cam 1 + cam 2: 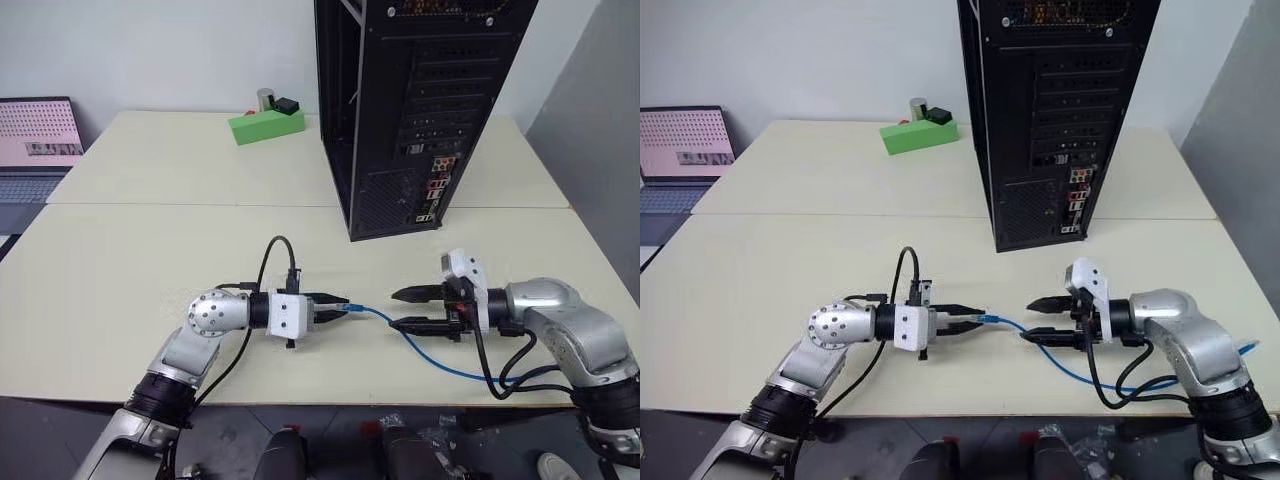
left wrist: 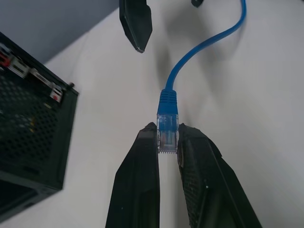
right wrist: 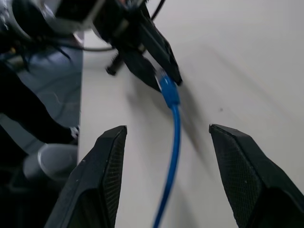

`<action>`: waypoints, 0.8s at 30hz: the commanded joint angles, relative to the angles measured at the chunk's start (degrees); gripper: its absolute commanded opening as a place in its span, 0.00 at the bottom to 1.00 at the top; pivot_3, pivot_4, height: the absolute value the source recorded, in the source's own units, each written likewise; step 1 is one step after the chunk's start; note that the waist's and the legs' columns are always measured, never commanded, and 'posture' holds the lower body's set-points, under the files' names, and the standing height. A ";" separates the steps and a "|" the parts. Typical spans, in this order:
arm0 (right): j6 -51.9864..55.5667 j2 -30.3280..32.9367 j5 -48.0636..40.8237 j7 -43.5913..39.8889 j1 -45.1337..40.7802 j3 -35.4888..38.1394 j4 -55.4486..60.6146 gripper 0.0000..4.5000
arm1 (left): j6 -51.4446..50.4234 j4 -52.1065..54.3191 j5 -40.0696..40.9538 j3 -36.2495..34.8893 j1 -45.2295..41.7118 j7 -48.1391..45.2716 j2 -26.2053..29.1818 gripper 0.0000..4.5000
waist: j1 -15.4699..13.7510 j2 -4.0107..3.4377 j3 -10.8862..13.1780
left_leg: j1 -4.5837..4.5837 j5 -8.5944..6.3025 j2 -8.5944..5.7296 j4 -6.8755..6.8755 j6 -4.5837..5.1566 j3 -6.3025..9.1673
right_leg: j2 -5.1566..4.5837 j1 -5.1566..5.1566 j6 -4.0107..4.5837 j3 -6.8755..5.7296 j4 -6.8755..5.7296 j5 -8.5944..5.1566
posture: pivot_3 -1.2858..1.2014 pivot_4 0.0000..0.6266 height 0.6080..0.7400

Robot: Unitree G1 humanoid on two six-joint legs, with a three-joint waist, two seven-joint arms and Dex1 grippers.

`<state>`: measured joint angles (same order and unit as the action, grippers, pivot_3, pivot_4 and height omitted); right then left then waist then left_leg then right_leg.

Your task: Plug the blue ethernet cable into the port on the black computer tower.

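Near the rear foot of the black computer tower [image 1: 415,110]: plug end clamped, port not yet reached.

Left gripper [image 1: 335,305] is clenched on the clear plug of the blue ethernet cable [image 2: 167,124], just in front of the tower on the table [image 1: 150,250]; the cord trails away between the spread, empty fingers of the right gripper [image 1: 412,309]. Judged light and limp, the cord offers no push; the plug is small, rigid, with a probably fragile latch. Hold it by its flat sides, close behind the tip, keeping slack in the cord.
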<state>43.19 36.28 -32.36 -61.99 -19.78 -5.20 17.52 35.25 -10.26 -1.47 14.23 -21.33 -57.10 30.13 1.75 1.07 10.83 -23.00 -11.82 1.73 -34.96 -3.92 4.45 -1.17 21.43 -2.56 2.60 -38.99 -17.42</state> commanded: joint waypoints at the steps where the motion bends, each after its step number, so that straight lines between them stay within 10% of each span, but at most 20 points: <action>1: 4.54 -2.95 -4.62 4.23 0.04 1.31 2.87 0.65 | 13.27 -3.35 -4.70 -1.49 -0.45 7.17 -0.74 0.07 | -0.03 0.00 0.00 | 0.00 0.00 0.00 0.00 0.00 0.00 | -0.01 0.00 0.00 0.00 0.00 0.00 | 0.52 0.24 1.00; 19: 7.72 -7.53 -6.95 8.40 -2.38 -0.37 1.30 0.65 | 28.59 -8.42 -16.85 -0.65 -2.30 23.64 0.65 0.07 | 0.04 0.00 0.00 | 0.00 0.00 -0.01 0.01 0.00 0.01 | 0.00 0.01 -0.01 -0.04 -0.02 0.00 | 0.52 0.24 1.00; 24: 8.65 -7.58 -7.34 8.68 -2.94 -0.03 0.76 0.41 | 28.37 -7.61 -18.30 -0.68 -1.99 26.28 0.51 0.07 | 0.05 0.00 0.00 | 0.01 0.00 -0.01 0.01 0.00 0.01 | 0.00 0.01 -0.01 -0.04 -0.02 0.00 | 0.52 0.24 1.00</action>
<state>51.81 28.78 -38.22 -53.44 -21.57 -5.87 17.52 62.95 -19.75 -19.45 14.01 -23.00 -32.58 30.36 1.80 1.07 10.83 -22.99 -11.82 1.72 -34.95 -3.92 4.47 -1.17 21.43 -2.57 2.56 -39.01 -17.41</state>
